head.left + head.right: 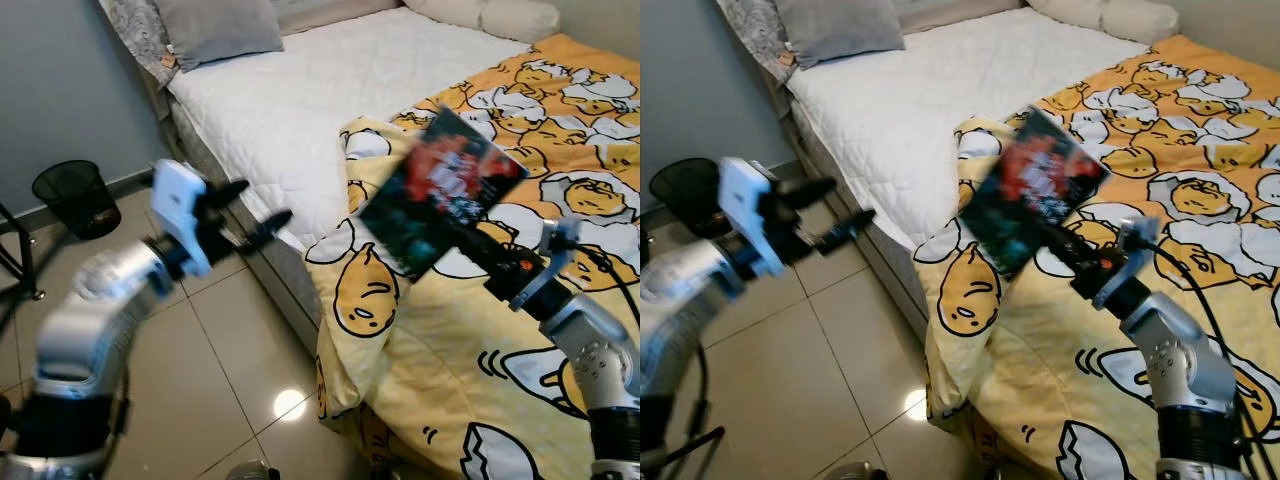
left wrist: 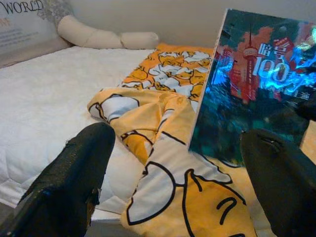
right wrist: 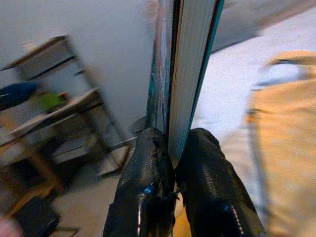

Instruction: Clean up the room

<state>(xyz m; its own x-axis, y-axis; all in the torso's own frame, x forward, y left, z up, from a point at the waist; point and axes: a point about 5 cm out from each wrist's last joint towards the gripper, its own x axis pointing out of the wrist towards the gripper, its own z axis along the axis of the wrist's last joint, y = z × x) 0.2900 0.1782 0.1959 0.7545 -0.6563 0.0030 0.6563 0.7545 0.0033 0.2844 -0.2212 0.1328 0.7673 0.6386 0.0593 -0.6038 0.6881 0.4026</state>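
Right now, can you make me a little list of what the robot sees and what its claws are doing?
place: bedroom, tiled floor
bed: white quilted mattress, partly bare
blanket: yellow, cartoon egg pattern, hanging over the bed's edge
pillow: grey, at the head of the bed
book: dark cover with red towers, held up above the blanket
right claw: shut on the book's edge
left claw: open, holding nothing, above the floor beside the bed
bin: black mesh, by the wall
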